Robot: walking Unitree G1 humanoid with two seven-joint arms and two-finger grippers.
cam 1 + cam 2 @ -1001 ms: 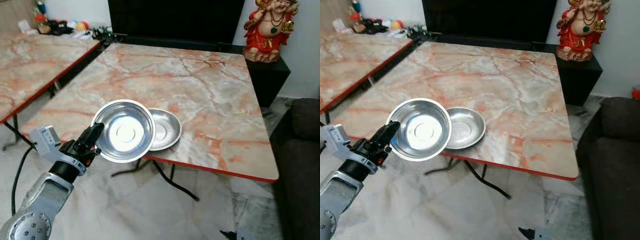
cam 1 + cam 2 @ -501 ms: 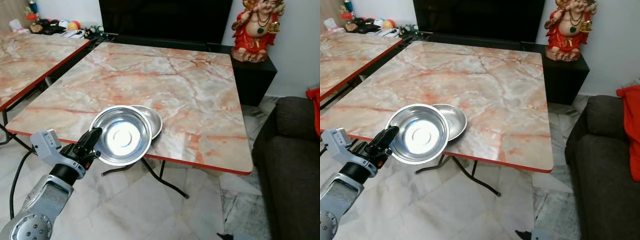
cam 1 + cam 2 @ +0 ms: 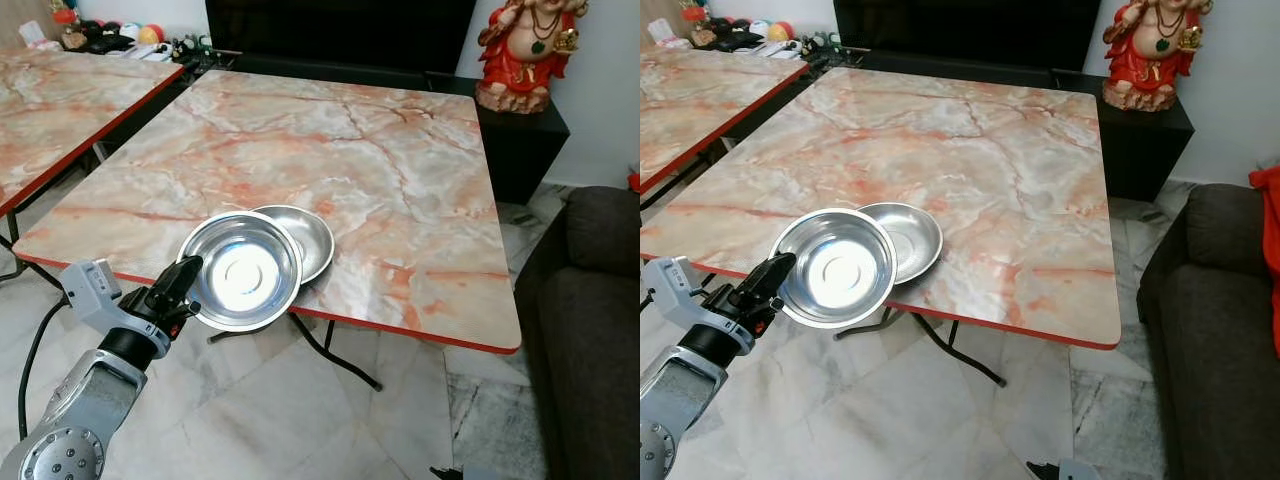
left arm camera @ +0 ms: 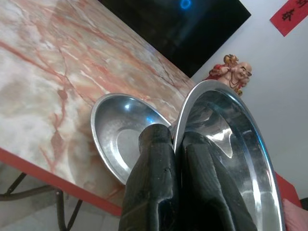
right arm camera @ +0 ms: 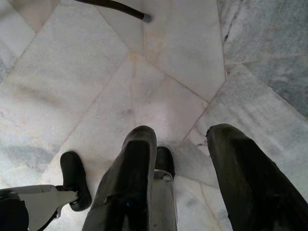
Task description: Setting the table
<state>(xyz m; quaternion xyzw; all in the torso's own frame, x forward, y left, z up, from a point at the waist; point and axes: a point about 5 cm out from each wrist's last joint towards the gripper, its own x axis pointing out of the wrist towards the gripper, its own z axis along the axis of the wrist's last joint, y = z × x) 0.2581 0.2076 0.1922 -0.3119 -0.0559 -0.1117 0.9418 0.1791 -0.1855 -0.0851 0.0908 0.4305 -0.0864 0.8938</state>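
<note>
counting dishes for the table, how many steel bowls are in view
2. One steel bowl is pinched by its rim in the left gripper at the table's near edge; the second bowl rests on the table, partly behind it.

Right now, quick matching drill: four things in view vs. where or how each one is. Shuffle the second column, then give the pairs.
Things:
1. held steel bowl
2. second steel bowl
3. right gripper
4. red statue

States:
A. on the black cabinet beyond the marble table
B. open, pointing down at the tiled floor
C. resting on the table near its front edge
D. rim pinched by the left gripper

Pairs: 1-D, 2-C, 3-B, 4-A
</note>
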